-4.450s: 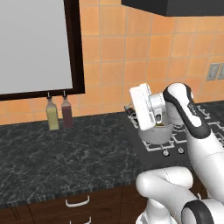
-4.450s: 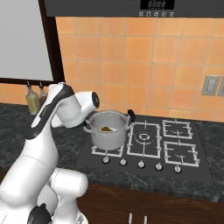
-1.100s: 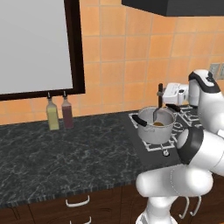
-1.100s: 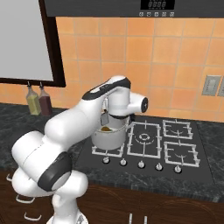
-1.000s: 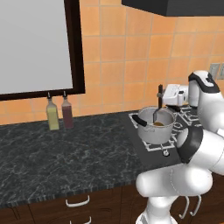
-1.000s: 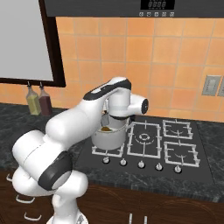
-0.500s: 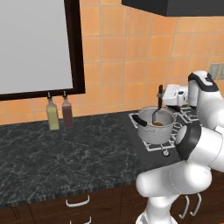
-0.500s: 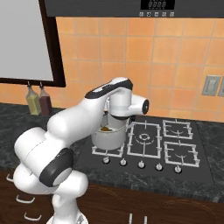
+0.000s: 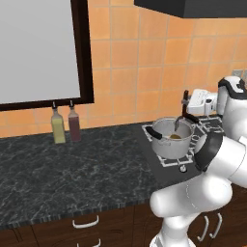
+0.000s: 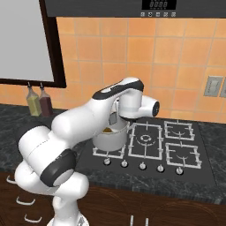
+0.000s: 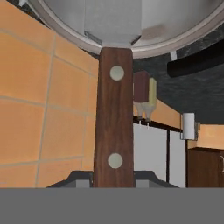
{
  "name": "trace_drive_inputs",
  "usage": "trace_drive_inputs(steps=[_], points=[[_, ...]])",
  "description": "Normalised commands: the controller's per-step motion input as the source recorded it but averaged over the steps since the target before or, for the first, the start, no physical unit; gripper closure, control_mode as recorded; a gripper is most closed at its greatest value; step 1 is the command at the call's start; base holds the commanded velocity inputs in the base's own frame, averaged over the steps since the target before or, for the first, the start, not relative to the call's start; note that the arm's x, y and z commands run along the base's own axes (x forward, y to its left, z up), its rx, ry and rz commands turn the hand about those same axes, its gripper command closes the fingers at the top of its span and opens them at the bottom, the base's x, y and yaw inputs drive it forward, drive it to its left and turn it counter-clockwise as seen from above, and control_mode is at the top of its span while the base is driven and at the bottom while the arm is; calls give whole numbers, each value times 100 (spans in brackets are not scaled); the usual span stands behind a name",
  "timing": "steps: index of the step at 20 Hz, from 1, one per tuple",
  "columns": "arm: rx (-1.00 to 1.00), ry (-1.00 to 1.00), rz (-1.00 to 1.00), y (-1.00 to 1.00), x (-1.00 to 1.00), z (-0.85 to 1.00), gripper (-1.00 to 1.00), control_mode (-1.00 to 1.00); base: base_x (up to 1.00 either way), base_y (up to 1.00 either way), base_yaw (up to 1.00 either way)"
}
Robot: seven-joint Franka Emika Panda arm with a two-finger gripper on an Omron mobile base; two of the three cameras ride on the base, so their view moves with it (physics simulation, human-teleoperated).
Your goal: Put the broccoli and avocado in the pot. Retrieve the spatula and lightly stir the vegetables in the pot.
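Note:
The shiny steel pot (image 9: 169,148) stands on the front left burner, with the orange-brown avocado (image 9: 174,137) lying inside it. My gripper (image 9: 189,102) hangs just above the pot's far right rim and is shut on the spatula (image 9: 179,121), which slants down into the pot. In the hand view the red-brown handle (image 11: 114,122) runs up between my fingers and its pale grey head (image 11: 111,22) reaches inside the pot's rim (image 11: 151,49). From the right, my arm covers only the upper back part of the pot (image 10: 108,142). The broccoli is hidden.
Two bottles (image 9: 66,126) stand against the tiled wall under the dark-framed window, left of the stove. The black hob (image 10: 176,150) has three free burners to the pot's right. Dark stone counter (image 9: 72,169) stretches left of the pot.
Since several seconds ago the hand has swung from the pot's near left side to its far right and the spatula now dips into the pot. Over the last second the hand and spatula have moved right, towards the pot's right rim.

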Motion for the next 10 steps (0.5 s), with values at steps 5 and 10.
trace_drive_inputs(steps=[5,10], points=[[0,10,0,-2,-14,30,100,-100,0,0,0],[4,2,0,0,-5,-16,100,-100,0,0,0]])
